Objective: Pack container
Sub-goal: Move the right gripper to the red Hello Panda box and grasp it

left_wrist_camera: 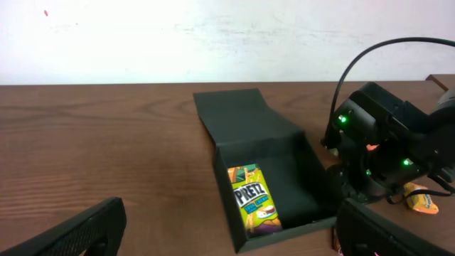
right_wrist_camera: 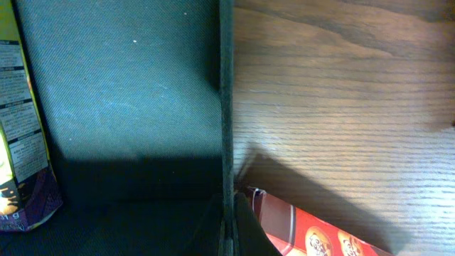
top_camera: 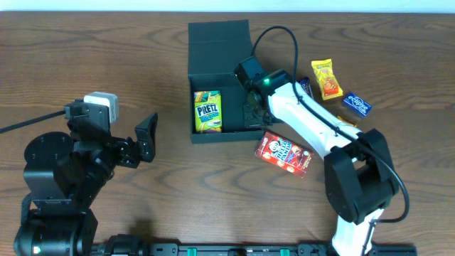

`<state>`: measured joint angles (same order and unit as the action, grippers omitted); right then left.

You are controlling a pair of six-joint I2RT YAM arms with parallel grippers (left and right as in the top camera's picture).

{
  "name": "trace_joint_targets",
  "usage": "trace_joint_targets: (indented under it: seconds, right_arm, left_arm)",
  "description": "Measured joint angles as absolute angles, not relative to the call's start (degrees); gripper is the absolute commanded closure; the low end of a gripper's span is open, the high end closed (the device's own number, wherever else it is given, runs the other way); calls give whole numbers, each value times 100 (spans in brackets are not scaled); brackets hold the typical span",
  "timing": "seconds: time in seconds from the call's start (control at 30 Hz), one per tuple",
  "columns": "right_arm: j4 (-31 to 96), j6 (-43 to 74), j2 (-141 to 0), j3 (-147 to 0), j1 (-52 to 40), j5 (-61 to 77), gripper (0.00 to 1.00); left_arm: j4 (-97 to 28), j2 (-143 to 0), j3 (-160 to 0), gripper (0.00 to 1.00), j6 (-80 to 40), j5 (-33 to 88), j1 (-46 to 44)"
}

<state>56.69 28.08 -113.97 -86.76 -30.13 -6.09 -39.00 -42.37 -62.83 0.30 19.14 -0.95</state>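
Note:
The black container lies open at table centre, its flap lid folded back away from me. A yellow-green Pretz packet lies inside along its left wall; it also shows in the left wrist view. My right gripper reaches down at the container's right side. In the right wrist view its fingers are shut on the container's right wall, one finger inside and one outside. My left gripper is open and empty, well left of the container.
A red snack box lies just right of the container's front corner, seen close in the right wrist view. An orange packet and a blue packet lie further right. A cable loops over the right arm.

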Motion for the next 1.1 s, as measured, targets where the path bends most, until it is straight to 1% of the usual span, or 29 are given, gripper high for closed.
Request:
trace_joint_targets:
  seconds: [0.33,0.6,0.63,0.67,0.7,0.73,0.77,0.8,0.83,0.87,0.9,0.93,1.1]
  right_arm:
    - [5848,3159,-11395,-8683,-2963,-604,99]
    - [5846,3210,-11395,-8683,-2958,-589,99]
    - [5846,3210,-11395,-8683,-2958,-587,95]
    - [5848,3214,-11395,-8683,-2958,-585,93]
    - [5850,3223,-11395,-8683,-2956,-585,88]
    - [5878,3245,-11397,-8676,-2952,-582,73]
    - [5898,3251,-11397,-8672,-2947,-582,46]
    - [5907,3262,-11397,-8670,-2943,-589,30]
    - [5907,3262,-11397,-8670,-2939,-587,22]
    - [5909,3264,-11397,-8667,-2939,-585,10]
    - [5909,3271,-11397,-8667,-2936,-582,4]
    - [5911,3288,-11397,-8667,-2939,-578,1]
    - [6141,3277,-11391,-8694,-2939,-471,1]
  left_arm:
    - [-3903,-4237,-6283,5,30,1914,-95]
    - [-3903,-4237,-6283,5,30,1914,-95]
    - [-3900,-4237,-6283,5,30,1914,-95]
    - [-3903,-4237,-6283,5,30,1914,-95]
    - [-3900,-4237,-6283,5,30,1914,-95]
    - [-3900,-4237,-6283,5,30,1914,-95]
    - [-3900,-4237,-6283,5,30,1914,-95]
    - [-3900,-4237,-6283,5,30,1914,-95]
    - [-3900,-4237,-6283,5,30,1914,-95]
    - [-3900,-4237,-6283,5,30,1914,-95]
    - [-3900,-4237,-6283,5,30,1911,-95]
    - [-3900,-4237,-6283,5,30,1911,-95]
    - [-3900,-4237,-6283,5,30,1859,-95]
